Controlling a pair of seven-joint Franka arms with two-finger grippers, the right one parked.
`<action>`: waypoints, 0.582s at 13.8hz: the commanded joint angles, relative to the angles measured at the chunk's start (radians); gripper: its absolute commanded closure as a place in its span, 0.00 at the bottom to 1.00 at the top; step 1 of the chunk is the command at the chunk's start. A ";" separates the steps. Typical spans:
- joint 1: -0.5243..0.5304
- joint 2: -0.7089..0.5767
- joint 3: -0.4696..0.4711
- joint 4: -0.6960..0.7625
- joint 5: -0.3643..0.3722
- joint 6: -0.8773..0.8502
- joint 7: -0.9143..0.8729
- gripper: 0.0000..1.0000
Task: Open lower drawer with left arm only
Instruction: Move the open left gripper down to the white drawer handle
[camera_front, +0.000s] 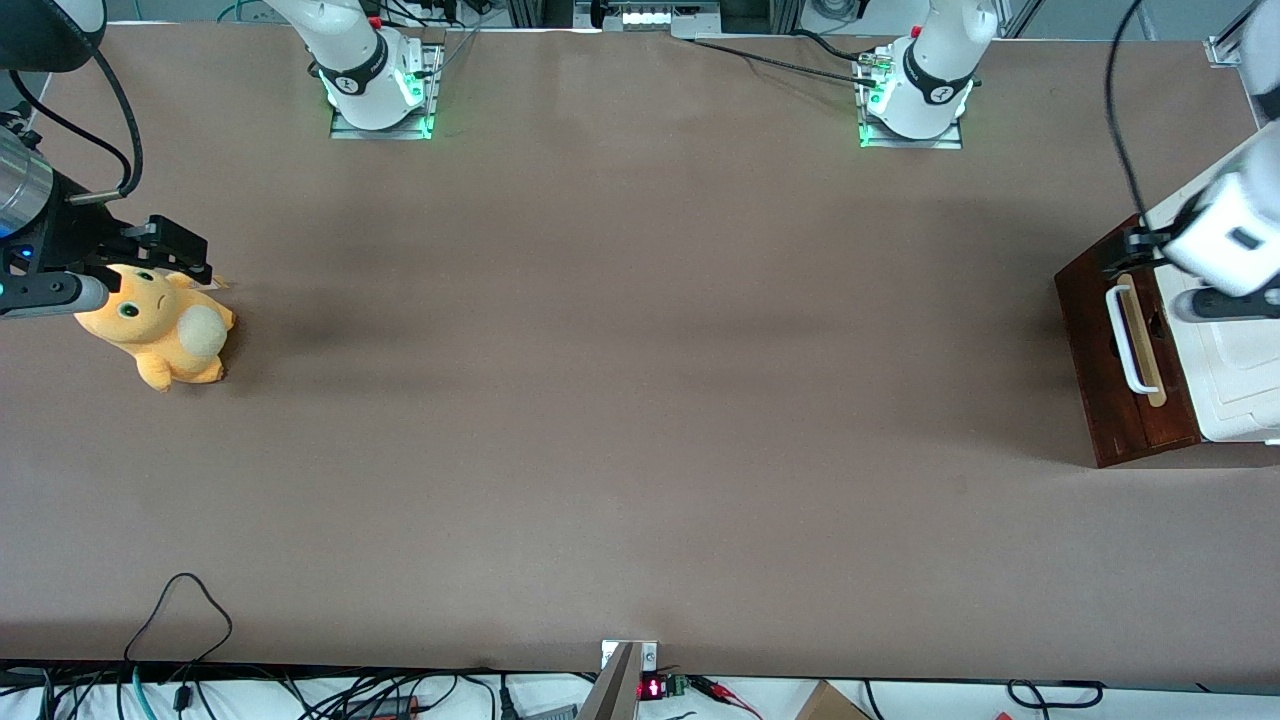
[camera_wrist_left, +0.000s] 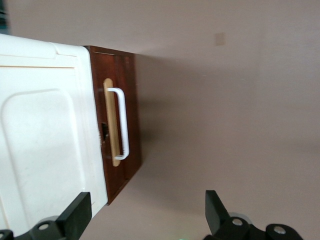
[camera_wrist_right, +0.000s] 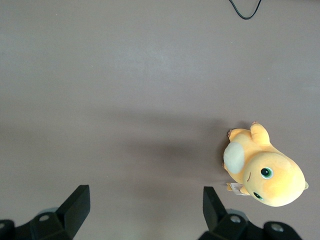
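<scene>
So far we judge this the approach step: our left arm's gripper (camera_wrist_left: 145, 215) hangs above the lower drawer (camera_front: 1120, 360), jaws spread wide and grasping nothing, with the drawer closed at the working arm's end of the worktop (camera_front: 640, 400). Next we must descend and align the jaws around its white loop handle (camera_wrist_left: 121, 123); we read no writing anywhere.

One lower drawer (camera_front: 1125, 360), one white handle (camera_wrist_left: 121, 122), one plush toy (camera_front: 160, 325), two pincers (camera_wrist_left: 145, 212)

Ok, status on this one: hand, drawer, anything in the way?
Hand open, above the cabinet's front edge, off the handle. Lower drawer not gripped; open or shut unclear. Nothing in front of it. Plush toy at the parked arm's end.
</scene>
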 joint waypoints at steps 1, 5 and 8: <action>0.004 0.033 -0.048 -0.022 0.125 -0.021 -0.100 0.01; 0.005 0.076 -0.152 -0.147 0.366 -0.031 -0.302 0.02; 0.005 0.128 -0.189 -0.230 0.478 -0.054 -0.442 0.02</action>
